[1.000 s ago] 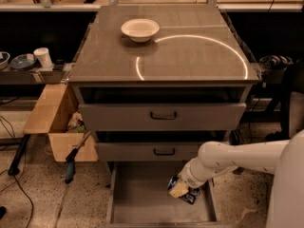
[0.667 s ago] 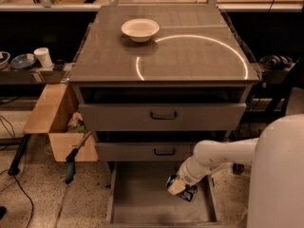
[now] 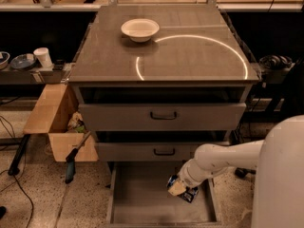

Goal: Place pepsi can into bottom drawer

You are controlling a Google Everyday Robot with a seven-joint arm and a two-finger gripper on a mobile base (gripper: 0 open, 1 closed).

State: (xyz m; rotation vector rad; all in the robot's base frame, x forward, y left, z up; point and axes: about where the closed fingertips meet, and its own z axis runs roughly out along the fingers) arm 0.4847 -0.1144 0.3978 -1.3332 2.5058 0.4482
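Observation:
The bottom drawer (image 3: 142,198) is pulled out, a wide shallow grey tray at floor level. My gripper (image 3: 177,187) reaches into its right side from the white arm (image 3: 218,160). It is shut on the pepsi can (image 3: 190,194), a small blue can held tilted just above the drawer floor near the right wall. The gripper covers part of the can.
The two upper drawers (image 3: 163,115) with black handles stand slightly open. A white bowl (image 3: 139,29) sits on the cabinet top. A cardboard box (image 3: 52,122) and a blue-handled tool (image 3: 71,167) are on the left. My white body (image 3: 280,175) fills the lower right.
The gripper and can have stayed at almost the same spot in the drawer. My white body now fills more of the lower right of the view.

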